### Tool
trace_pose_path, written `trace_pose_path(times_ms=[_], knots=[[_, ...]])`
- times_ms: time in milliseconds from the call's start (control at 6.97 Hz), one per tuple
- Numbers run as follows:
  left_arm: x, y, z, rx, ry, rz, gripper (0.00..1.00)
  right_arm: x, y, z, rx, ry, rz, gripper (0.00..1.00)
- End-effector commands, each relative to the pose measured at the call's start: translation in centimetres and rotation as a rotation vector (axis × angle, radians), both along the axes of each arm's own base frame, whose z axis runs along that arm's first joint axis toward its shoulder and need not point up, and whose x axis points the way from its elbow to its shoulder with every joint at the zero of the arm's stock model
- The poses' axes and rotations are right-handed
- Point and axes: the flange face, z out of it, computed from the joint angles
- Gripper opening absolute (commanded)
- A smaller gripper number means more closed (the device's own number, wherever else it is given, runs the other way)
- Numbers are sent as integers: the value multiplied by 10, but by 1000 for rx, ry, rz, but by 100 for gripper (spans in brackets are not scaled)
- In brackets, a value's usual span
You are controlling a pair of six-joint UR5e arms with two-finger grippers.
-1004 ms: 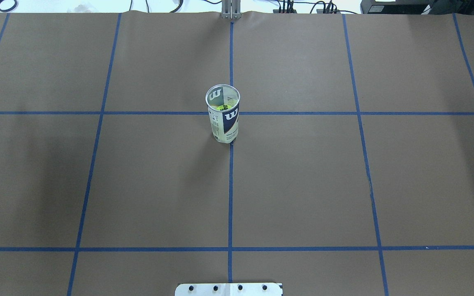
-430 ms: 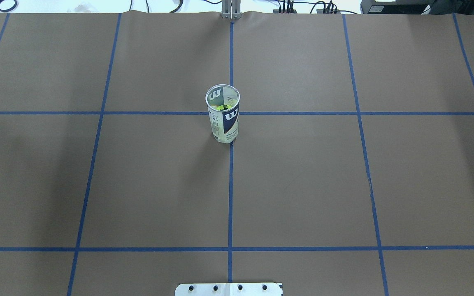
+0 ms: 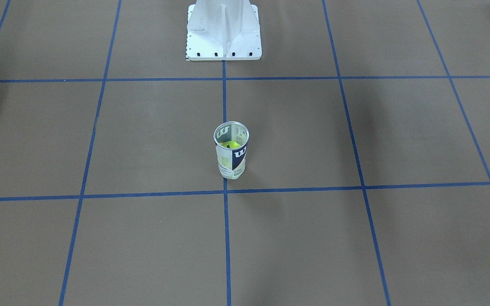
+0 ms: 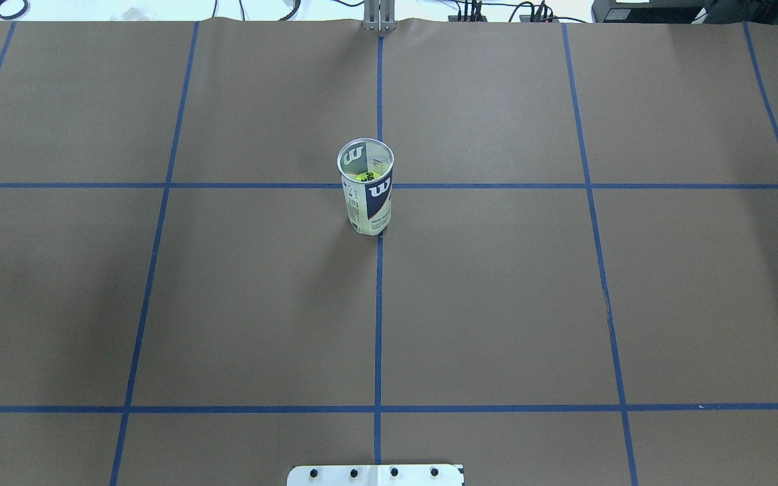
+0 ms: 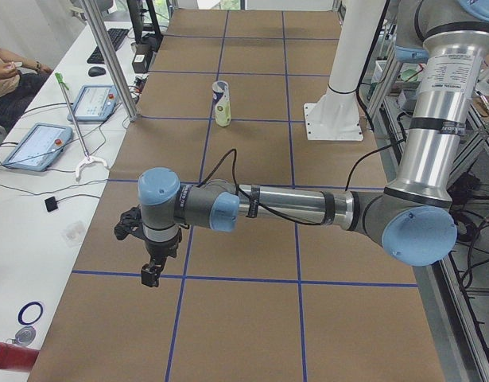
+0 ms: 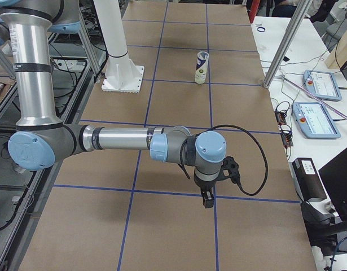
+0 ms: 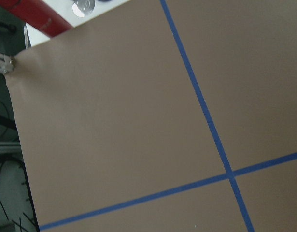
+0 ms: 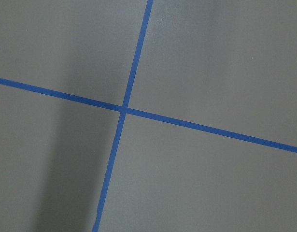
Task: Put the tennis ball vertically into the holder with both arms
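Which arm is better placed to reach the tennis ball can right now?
Left, only marginally. The holder stands upright just to the robot's left of the centre tape line, while the left pincer and right pincer hang far out on opposite sides, similarly distant.

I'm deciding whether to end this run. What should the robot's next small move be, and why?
Likely none is needed; I'd just end the run. A ball sits inside the upright can, no other ball shows, and the left gripper and right gripper hang over the table, far from the can.
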Motion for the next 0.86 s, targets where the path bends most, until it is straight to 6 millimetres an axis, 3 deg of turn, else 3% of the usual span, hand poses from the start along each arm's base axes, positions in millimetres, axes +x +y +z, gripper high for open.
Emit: trace_pose_path(times_ms=[0, 287, 430, 573, 717], knots=[[12, 36, 19, -135, 151, -93, 100, -1, -1, 1, -59, -4, 64, 100], [19, 88, 14, -175, 236, -133, 100, -7, -3, -5, -92, -15, 101, 100], [19, 103, 6, -166, 233, -138, 100, -29, -9, -11, -117, -11, 99, 100], [19, 106, 9, -159, 206, -132, 100, -49, -13, -13, -137, -11, 83, 100], [16, 104, 11, -90, 145, -72, 100, -56, -13, -12, -140, -7, 71, 100]])
